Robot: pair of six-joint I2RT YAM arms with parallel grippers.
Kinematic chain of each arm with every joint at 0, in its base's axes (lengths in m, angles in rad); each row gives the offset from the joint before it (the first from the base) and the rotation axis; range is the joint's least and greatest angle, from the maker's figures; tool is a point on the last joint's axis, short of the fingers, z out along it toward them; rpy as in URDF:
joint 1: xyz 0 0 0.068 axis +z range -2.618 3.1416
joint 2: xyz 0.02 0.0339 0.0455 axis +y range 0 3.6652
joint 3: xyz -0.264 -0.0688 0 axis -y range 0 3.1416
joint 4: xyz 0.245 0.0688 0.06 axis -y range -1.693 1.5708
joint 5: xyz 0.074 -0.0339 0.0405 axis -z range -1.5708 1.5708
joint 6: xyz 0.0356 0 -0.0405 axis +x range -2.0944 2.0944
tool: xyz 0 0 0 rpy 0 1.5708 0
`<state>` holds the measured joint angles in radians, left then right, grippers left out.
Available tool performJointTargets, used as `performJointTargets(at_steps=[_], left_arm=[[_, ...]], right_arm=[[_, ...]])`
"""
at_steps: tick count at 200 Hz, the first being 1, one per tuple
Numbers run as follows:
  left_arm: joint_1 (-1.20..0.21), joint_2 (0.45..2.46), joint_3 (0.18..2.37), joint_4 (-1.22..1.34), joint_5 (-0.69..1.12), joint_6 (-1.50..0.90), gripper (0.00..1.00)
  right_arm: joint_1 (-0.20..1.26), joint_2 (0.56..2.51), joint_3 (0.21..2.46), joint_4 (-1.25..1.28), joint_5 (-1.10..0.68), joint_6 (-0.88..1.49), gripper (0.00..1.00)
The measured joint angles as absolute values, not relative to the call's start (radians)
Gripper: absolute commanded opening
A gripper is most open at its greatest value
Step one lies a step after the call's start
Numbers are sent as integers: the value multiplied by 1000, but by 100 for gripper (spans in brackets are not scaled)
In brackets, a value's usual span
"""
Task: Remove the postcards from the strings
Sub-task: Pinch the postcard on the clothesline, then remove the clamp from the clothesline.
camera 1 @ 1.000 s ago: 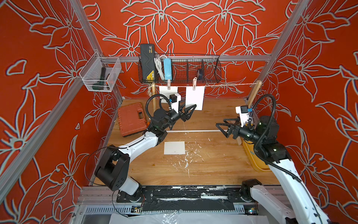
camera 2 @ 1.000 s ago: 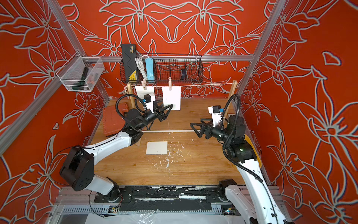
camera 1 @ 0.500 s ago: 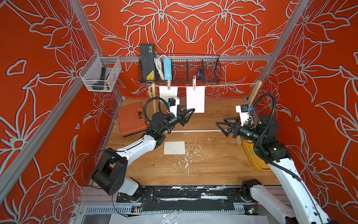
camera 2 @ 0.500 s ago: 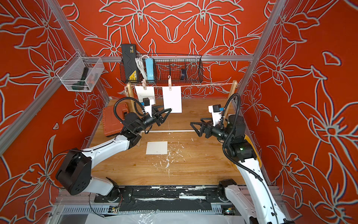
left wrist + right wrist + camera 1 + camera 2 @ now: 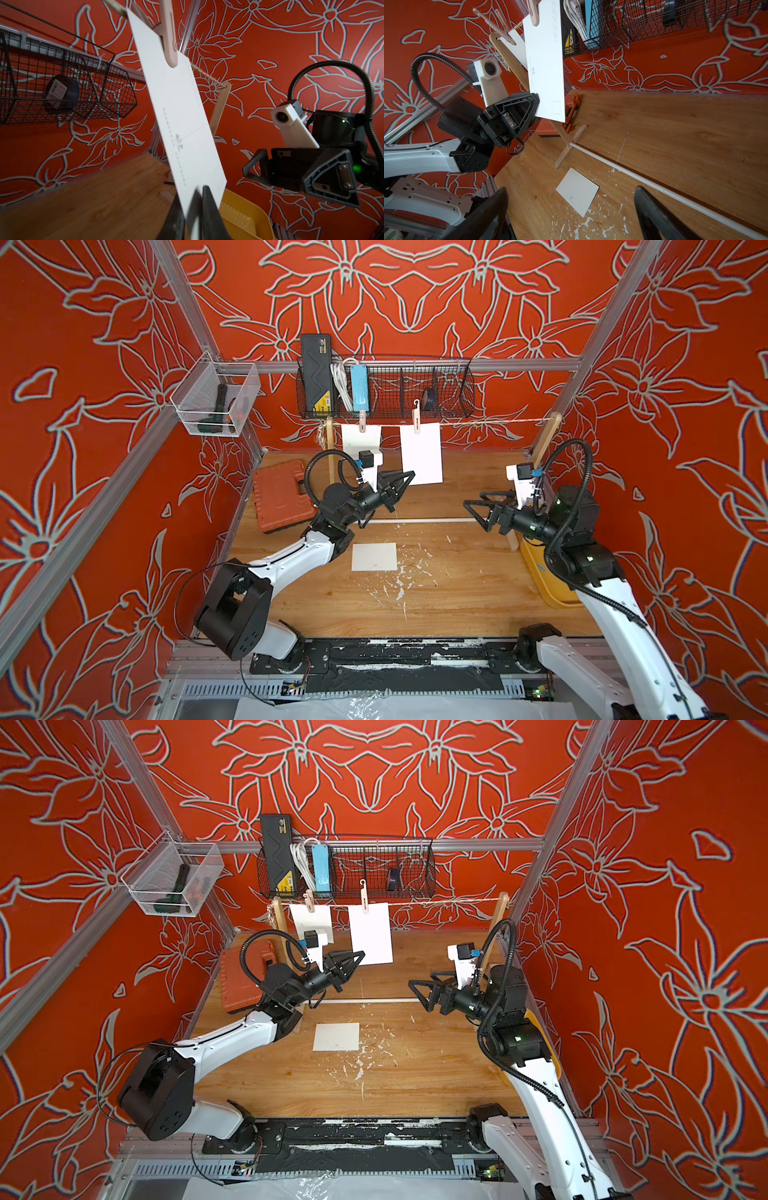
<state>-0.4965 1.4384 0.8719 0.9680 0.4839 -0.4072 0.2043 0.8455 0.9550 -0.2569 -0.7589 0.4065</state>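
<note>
Two white postcards hang by pink pegs from the strings (image 5: 490, 421) (image 5: 440, 901), a thin twine stretched between two wooden uprights. My left gripper (image 5: 405, 477) (image 5: 360, 957) (image 5: 198, 199) is shut on the lower corner of the middle postcard (image 5: 420, 452) (image 5: 370, 932) (image 5: 182, 124) (image 5: 546, 62), which its peg (image 5: 170, 41) still holds. The other hanging postcard (image 5: 360, 439) (image 5: 311, 919) is left of it. A third postcard (image 5: 374, 556) (image 5: 336, 1036) (image 5: 577, 191) lies flat on the table. To the right, in the air, my right gripper (image 5: 476, 501) (image 5: 419, 984) (image 5: 571, 189) is open and holds nothing.
An orange tool case (image 5: 282, 497) lies at the left, a yellow bin (image 5: 548, 580) at the right under my right arm. The stand's white rod (image 5: 419, 520) crosses the table. A black wire basket (image 5: 386, 389) and a white mesh bin (image 5: 216, 404) hang on the walls.
My left gripper has closed on the middle postcard's lower corner, and its arm has shifted slightly. The right arm has not moved.
</note>
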Motion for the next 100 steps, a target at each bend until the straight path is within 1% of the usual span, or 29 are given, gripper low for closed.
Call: performJointTargets(at_steps=[10, 54, 100], left_arm=[[-496, 1434, 875, 950, 475, -395, 0], [-496, 1427, 924, 858, 442, -358, 0], [-489, 1426, 969, 778, 431, -335, 0]], right_arm=[[205, 849, 960, -258, -759, 406, 94], [211, 891, 1029, -284, -762, 397, 91], [213, 978, 1178, -334, -784, 345, 90]])
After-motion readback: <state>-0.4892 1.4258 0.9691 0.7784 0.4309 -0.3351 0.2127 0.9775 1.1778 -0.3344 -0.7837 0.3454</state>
